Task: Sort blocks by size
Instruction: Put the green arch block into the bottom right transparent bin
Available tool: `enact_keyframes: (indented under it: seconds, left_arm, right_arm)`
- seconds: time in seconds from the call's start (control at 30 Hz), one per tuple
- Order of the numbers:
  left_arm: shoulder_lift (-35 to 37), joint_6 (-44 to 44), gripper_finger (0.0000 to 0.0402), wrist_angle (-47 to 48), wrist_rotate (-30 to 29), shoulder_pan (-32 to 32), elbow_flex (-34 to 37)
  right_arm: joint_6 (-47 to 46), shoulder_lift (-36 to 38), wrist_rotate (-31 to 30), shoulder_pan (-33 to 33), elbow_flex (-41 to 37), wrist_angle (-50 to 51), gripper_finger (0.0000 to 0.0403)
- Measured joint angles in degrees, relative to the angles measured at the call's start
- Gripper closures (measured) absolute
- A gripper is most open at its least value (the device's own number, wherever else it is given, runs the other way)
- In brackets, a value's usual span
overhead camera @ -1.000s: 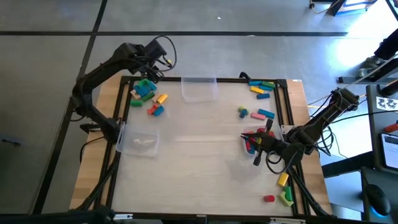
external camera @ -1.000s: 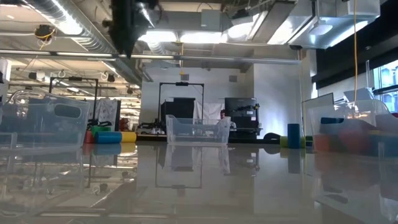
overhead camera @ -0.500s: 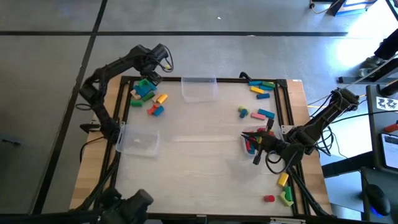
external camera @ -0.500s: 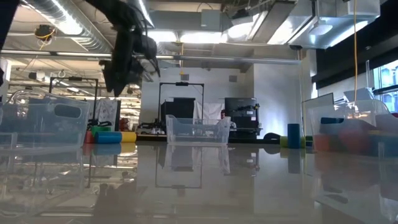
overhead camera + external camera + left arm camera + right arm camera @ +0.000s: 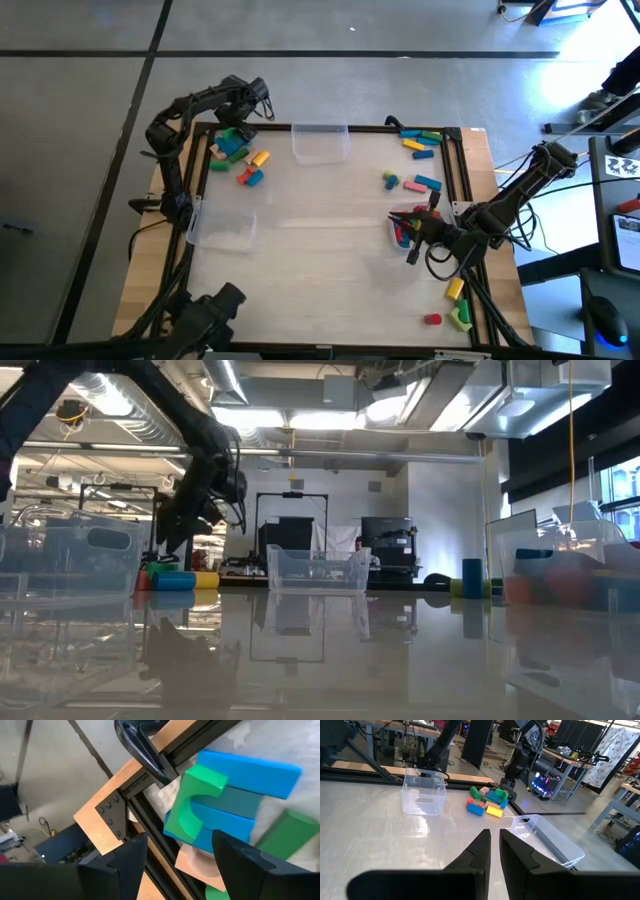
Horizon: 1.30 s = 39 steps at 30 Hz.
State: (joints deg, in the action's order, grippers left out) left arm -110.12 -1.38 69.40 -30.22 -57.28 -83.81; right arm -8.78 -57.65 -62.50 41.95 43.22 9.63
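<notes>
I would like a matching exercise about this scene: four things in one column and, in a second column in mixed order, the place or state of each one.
Things:
1. left gripper
2. right gripper
3. clear bin at the far edge
4. red block

Places or states:
A. jaws shut, high over the table's right side
B. alone near the table's near right corner
C. jaws open, above the block pile at the far left corner
D. between the two far block groups

Pairs: 1-C, 2-A, 3-D, 4-B
</notes>
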Motion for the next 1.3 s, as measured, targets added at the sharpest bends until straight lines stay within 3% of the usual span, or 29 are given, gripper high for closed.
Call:
enact_keyframes:
  seconds: [0.3,0.87,1.07,1.3]
  left_arm:
    - [-2.4,-0.3,0.0183,-2.1,0.4,-3.2,0.0]
    - [-3.7,-0.3,0.0183,-7.1,7.8,-5.0,0.0]
    - [-3.7,-0.1,0.0183,-7.1,13.5,-5.5,0.0]
    - [-5.4,0.9,0.0183,-7.5,13.7,-5.6,1.2]
  right_arm:
    - [0.0,0.0,0.0,0.0,0.0,0.0,0.0363]
    - [0.0,0.0,0.8,0.0,0.0,0.5,0.0363]
    - [-0.2,0.0,2.1,0.0,0.0,0.9,0.0363]
    - [-0.5,0.0,2.8,0.0,0.0,1.0,0.0363]
